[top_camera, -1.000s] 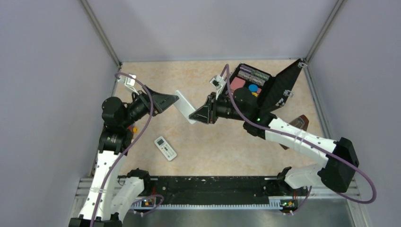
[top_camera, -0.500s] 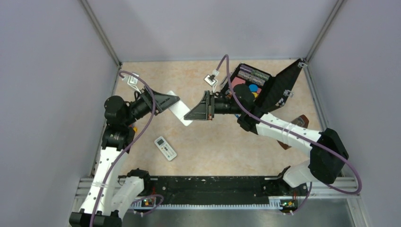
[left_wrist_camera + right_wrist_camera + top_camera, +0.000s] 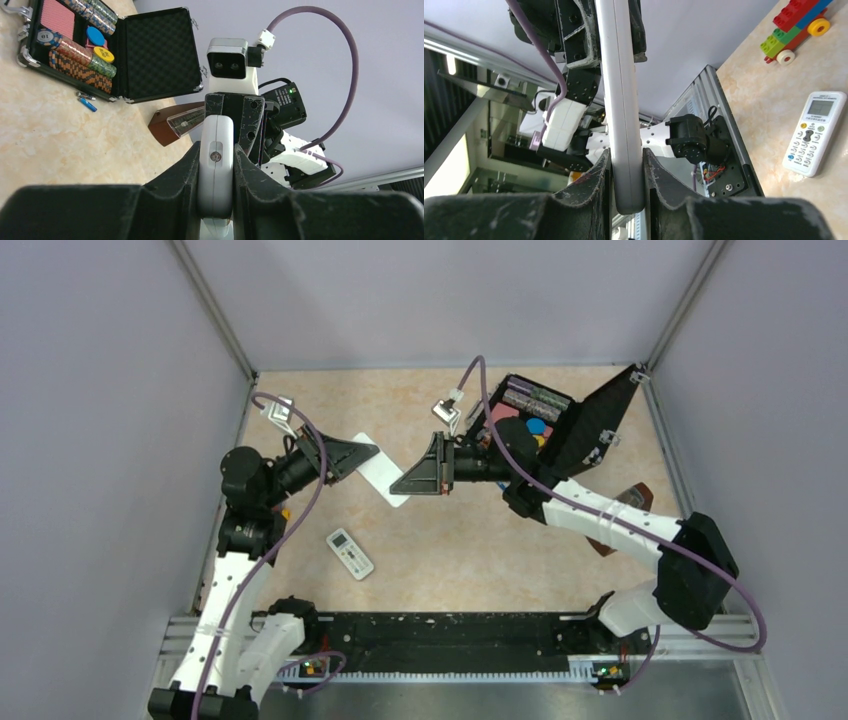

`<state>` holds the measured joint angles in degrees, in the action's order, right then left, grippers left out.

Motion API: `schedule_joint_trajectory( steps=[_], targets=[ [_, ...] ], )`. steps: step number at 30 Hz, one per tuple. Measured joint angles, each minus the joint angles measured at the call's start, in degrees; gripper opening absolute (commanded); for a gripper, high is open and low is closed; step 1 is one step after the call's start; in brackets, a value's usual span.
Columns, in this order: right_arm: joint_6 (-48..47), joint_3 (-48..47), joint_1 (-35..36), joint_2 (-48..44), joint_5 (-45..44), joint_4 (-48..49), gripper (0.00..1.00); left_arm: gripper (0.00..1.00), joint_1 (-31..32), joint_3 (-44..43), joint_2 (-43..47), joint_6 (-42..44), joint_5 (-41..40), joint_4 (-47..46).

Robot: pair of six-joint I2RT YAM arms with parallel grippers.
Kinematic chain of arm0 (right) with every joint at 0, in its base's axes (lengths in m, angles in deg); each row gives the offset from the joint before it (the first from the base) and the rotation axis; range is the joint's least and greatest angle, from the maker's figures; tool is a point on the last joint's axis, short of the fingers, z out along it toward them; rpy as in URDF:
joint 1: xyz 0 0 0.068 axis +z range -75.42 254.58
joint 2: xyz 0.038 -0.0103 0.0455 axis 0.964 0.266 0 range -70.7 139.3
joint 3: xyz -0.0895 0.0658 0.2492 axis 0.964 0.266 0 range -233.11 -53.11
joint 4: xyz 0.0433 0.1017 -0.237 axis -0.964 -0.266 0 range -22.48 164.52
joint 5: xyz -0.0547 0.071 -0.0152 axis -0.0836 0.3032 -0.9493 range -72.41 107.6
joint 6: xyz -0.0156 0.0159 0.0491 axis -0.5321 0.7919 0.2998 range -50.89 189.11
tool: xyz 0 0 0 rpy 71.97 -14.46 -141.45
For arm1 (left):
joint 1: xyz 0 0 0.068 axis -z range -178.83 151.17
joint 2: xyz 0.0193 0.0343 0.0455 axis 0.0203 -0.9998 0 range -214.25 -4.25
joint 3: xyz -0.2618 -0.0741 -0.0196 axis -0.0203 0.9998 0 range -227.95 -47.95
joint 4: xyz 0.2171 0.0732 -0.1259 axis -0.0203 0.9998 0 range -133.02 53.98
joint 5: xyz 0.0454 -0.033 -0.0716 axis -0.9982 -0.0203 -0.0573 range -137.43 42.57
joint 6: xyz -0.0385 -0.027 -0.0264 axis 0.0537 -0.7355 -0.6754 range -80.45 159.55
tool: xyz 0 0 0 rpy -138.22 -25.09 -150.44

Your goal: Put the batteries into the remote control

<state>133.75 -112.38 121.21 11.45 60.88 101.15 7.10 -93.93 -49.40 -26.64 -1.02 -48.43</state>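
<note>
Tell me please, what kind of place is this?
Probably a robot test cell: a tabletop walled by grey panels, a left arm and right arm bolted to a rail, and props like a poker-chip case and toy bricks.

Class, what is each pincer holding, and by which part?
Both hold the remote: the left pincer clamps one end, the right pincer the opposite end.

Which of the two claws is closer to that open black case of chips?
Right. The right gripper holds the remote control at the end toward the open case; the left gripper clamps its other end, farther away.
</note>
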Motion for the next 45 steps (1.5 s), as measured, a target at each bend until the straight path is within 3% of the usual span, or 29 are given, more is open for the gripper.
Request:
schedule_joint_trajectory(
  steps=[3, 4, 7, 9, 10, 19, 26, 37, 45],
  targets=[
    [-0.74, -0.09, 0.31, -2.03, -3.58, -4.35, 0.00, 0.00, 0.15, 0.04, 0.00, -1.16, -0.92, 0.11],
    [-1.05, -0.24, 0.50, -2.91, -4.79, -6.21, 0.06, 0.00, 0.26, 0.04, 0.00, -1.73, -1.25, 0.22],
    [-2.60, -1.22, 0.98, -5.62, -8.81, -12.26, 0.53, 0.00, 0.92, 0.02, -0.02, -3.54, -2.56, 0.31],
    [-3.76, -1.20, 1.14, -7.17, -12.92, -15.69, 0.94, 0.00, 1.29, 0.02, 0.00, -2.89, -4.28, 1.25],
    [-4.87, -1.14, 0.72, -7.98, -15.50, -17.40, 0.99, 0.00, 1.03, 0.02, 0.02, -2.29, -5.62, 2.64],
    [-13.70, -2.36, -1.05, -14.64, -30.56, -30.60, 0.98, 0.00, 0.46, 0.02, -1.27, -0.50, -13.16, 9.70],
    [-14.34, -2.82, -1.05, -14.19, -33.94, -36.24, 0.89, 0.00, 0.46, 0.07, -1.25, -4.61, -15.63, 9.11],
    [0.52, 1.38, -0.15, -10.05, -28.85, -19.63, 0.80, 0.00, 0.46, 2.56, 0.48, -11.93, -15.87, 4.15],
    [6.25, -0.35, 1.60, -3.91, -26.47, -14.21, 0.69, 0.00, 0.46, 3.91, 0.74, -14.73, -15.41, 1.68]
  ],
)
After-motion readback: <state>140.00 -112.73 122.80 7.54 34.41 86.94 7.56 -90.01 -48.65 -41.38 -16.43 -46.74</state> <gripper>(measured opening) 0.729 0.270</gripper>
